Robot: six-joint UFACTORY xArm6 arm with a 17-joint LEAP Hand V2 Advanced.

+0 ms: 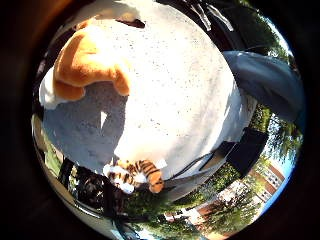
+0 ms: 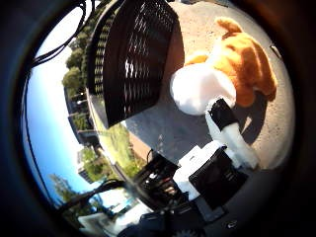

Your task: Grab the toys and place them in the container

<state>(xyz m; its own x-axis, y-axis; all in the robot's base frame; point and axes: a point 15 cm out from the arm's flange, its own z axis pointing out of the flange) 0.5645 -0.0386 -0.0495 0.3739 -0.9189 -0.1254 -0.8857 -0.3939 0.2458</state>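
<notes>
A speckled pale stone table (image 1: pixel 190 90) is seen from close above, outdoors, with trees and buildings beyond its rim. In the little finger side view the table's curved edge runs from about 4 o'clock round to 7 o'clock, and a wide bare stretch of tabletop lies open between the two toys. An orange and white plush toy (image 1: pixel 85 65) lies on the table at about 10 o'clock in that view, partly in shade. A small striped tiger plush (image 1: pixel 135 176) lies right at the table's edge at about 6 o'clock, well apart from the orange toy; a white tag shows beside it, but nothing on it can be read.

In the thumb side view a black mesh container (image 2: pixel 133 54) stands on the table at about 11 o'clock, just beside the orange plush, whose white part is nearly against the container's wall. The table's edge is seen below the container, with grass beyond. The right hand (image 2: pixel 217 163) shows at about 5 o'clock; a white and black finger (image 2: pixel 229 131) is extended toward the plush toy's white part, with its tip close to or touching it; which cannot be told. Nothing is grasped, and the visible finger is straight.
</notes>
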